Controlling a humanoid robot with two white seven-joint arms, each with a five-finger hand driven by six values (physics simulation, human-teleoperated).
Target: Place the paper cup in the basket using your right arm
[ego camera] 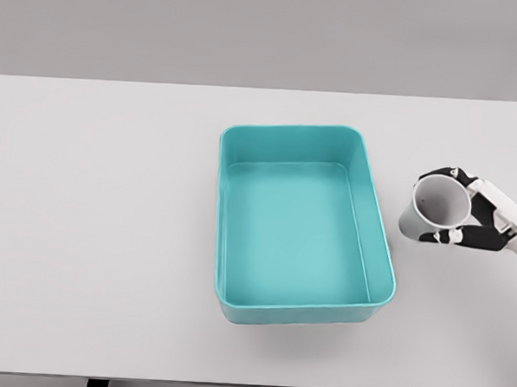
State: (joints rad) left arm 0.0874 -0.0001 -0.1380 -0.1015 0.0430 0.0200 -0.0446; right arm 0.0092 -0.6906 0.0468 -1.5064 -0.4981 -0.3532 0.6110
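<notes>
The right hand (474, 213) is wrapped around the paper cup (436, 210), fingers curled about its wall, the cup's open mouth facing the camera, just right of the teal basket (377, 243), which sits mid-counter (100, 237) on the white surface

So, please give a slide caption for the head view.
Right hand grasps the paper cup beside the empty teal basket.

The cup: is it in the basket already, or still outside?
Outside. The cup sits right of the basket, gripped by the right hand above the table. Nothing lies in the basket.
</notes>
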